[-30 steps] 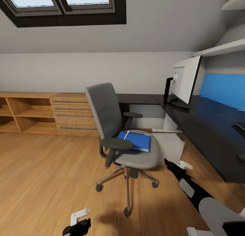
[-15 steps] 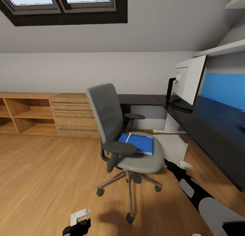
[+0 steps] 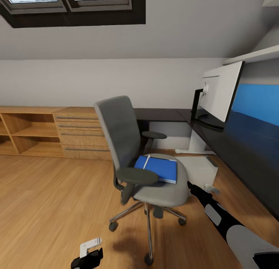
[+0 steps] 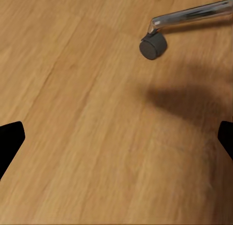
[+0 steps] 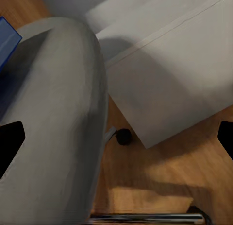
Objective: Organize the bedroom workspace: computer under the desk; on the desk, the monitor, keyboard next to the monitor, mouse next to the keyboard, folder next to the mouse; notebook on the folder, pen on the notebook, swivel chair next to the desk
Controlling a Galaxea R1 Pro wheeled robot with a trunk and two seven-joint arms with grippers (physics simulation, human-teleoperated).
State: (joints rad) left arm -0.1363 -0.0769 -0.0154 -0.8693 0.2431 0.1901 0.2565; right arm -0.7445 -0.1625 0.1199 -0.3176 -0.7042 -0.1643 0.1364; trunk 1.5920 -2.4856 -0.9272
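Observation:
The grey swivel chair [image 3: 141, 160] stands on the wooden floor just left of the black desk [image 3: 240, 141]. On its seat lies the blue folder [image 3: 159, 169]; a thin pale line crosses the folder's left part. The monitor [image 3: 219, 92] stands on the desk with its white back toward me. The light grey computer [image 3: 199, 168] sits under the desk. My right gripper [image 3: 195, 188] is open by the seat's right edge; its wrist view shows the seat [image 5: 53, 128], a folder corner [image 5: 7, 35] and the computer [image 5: 170, 89]. My left gripper [image 3: 90, 253] hangs open over the floor, near a chair castor [image 4: 154, 45].
Low wooden shelving with drawers [image 3: 46, 133] runs along the back wall. A dark-framed skylight [image 3: 73, 5] is overhead. A blue wall panel [image 3: 257, 102] and a white wall shelf [image 3: 252, 56] are behind the desk. Open wooden floor [image 3: 50, 207] lies to the left.
The whole picture has shifted, so the camera has moved: the monitor and desk sit further right and the desk's near right part has left the view. Both arms keep their pose.

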